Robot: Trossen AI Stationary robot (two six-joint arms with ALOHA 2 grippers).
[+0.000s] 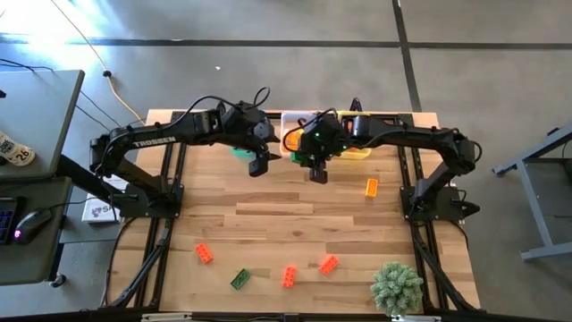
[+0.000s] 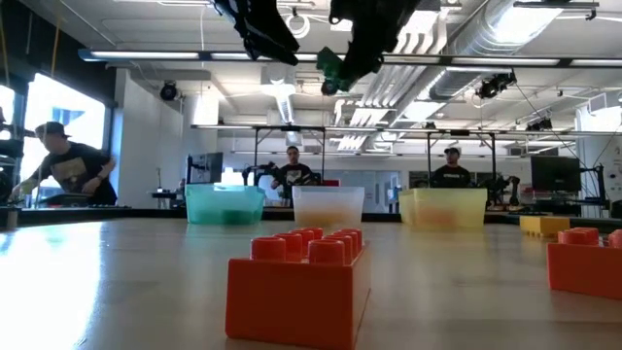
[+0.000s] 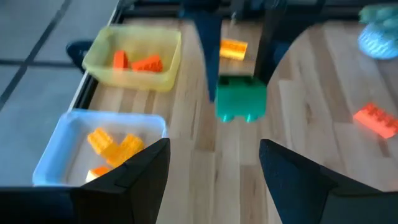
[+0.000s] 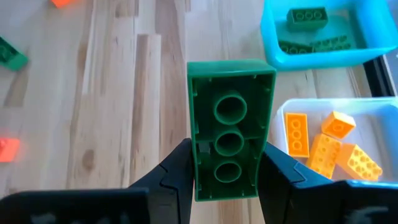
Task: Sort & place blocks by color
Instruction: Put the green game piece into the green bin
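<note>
Currently the right end effector grips a green block between its two fingers, hollow underside facing the wrist camera, and holds it in the air above the counter, just in front of the clear bin. The clear bin contains yellow blocks. The teal bin, beside the clear bin, contains green blocks. The yellow bin, on the clear bin's other side, contains orange-red blocks. The left end effector is open and empty, raised above the counter near the clear bin and just beside the right end effector. Well away from the clear bin, toward the counter's front edge, lie three orange-red blocks and one green block, with a fuzzy green plant near them. One yellow block lies on the counter nearer the bins.
</note>
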